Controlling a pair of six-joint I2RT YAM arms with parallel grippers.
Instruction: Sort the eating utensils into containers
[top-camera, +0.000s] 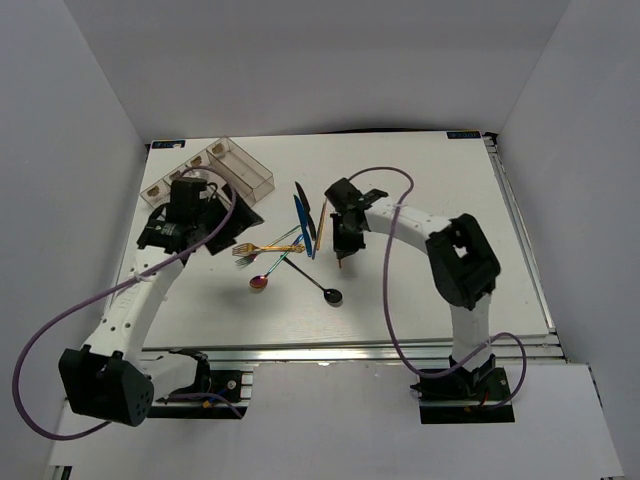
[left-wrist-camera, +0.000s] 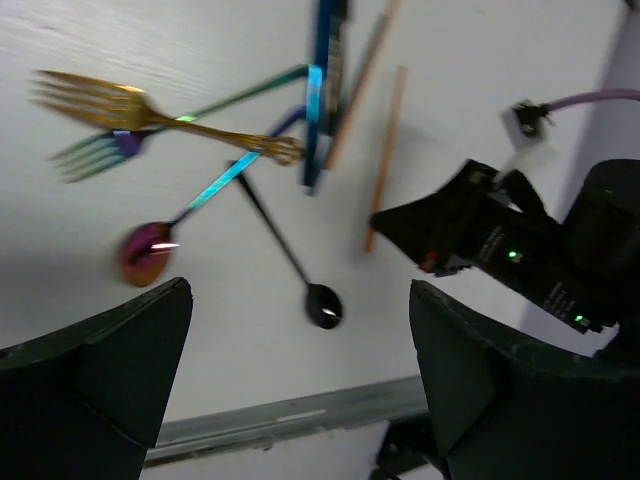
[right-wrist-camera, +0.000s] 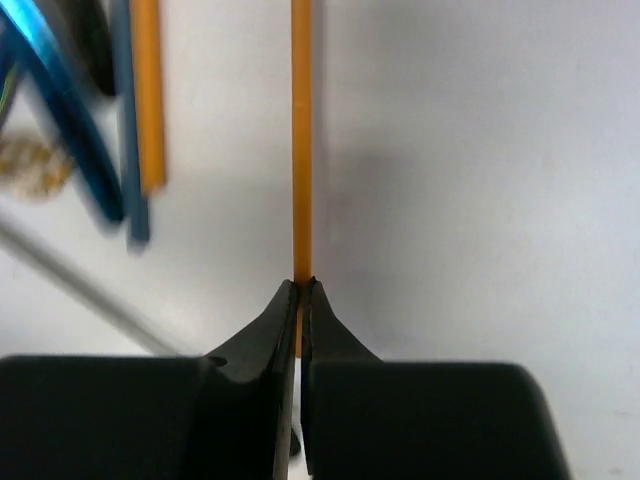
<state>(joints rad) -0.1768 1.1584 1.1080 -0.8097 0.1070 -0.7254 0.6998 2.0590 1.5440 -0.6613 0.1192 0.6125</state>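
your right claw (right-wrist-camera: 300, 288) is pinched together on the near end of a tan chopstick (right-wrist-camera: 301, 130), which runs straight away from the fingertips over the white table (top-camera: 430, 180). a second tan chopstick (right-wrist-camera: 147, 90) lies just beside it, apart, with the blue knife (right-wrist-camera: 60, 120) next along. your left claw (left-wrist-camera: 300, 288) is spread wide with nothing in it, above the gold fork (left-wrist-camera: 150, 112), the iridescent spoon (left-wrist-camera: 150, 250) and the black spoon (left-wrist-camera: 323, 303), all heaped loosely mid-table between the arms. the clear organiser tray (top-camera: 250, 165) sits at the far left of the table
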